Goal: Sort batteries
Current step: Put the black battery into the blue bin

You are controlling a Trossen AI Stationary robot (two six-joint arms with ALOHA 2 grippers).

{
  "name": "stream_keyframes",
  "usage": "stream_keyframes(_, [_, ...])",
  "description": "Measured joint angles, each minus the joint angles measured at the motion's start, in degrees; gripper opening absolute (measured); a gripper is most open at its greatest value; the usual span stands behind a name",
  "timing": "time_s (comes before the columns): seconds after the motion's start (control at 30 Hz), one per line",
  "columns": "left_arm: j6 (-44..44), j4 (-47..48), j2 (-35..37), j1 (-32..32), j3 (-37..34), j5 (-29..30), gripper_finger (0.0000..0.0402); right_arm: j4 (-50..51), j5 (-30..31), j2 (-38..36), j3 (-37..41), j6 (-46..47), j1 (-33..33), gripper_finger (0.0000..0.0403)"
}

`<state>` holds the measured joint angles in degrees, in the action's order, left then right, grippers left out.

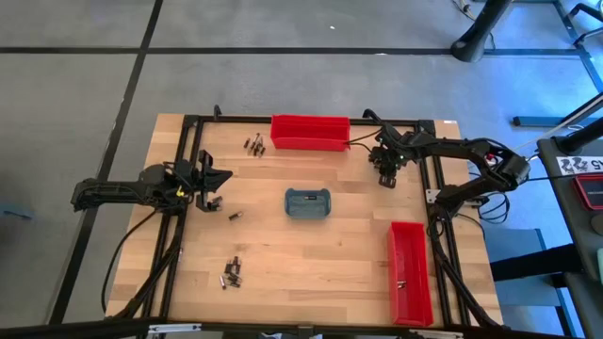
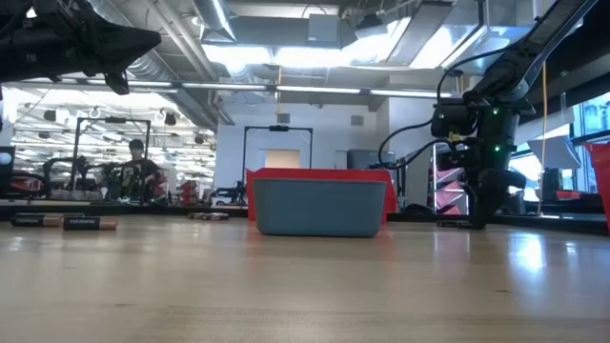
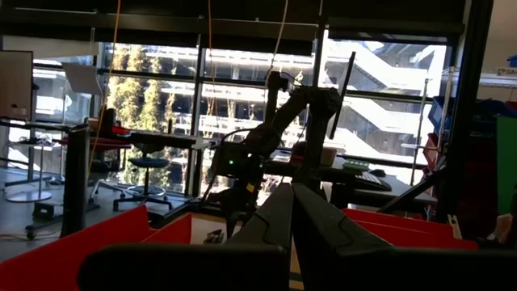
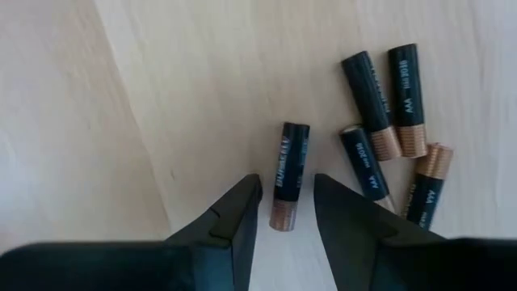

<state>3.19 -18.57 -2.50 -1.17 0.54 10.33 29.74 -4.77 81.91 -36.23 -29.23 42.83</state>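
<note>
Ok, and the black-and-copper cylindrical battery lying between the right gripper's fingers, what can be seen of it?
The black-and-copper cylindrical battery is slim, with a black body bearing faint lettering and a copper-coloured band at the end nearest the wrist camera. It lies flat on the pale wooden table, apart from four similar batteries beside it. The right gripper straddles its copper end, fingers open, with a narrow gap showing on each side.
</note>
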Motion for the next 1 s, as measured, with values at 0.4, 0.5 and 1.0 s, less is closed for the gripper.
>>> stream_keyframes(0.4, [0.2,0.0,0.0,0.0,0.0,0.0,0.0001,-0.4,-5.5,0.0,0.0,5.7,-2.9,0.0025])
stream_keyframes(0.5, [1.1,0.0,0.0,0.0,0.0,0.0,0.0001,-1.3,-5.7,0.0,-0.2,8.4,-7.8,0.0016])
stream_keyframes(1.0, [0.8,0.1,0.0,0.0,0.0,0.0,0.0001,-4.7,-4.2,1.9,-22.5,25.3,-27.7,0.001])
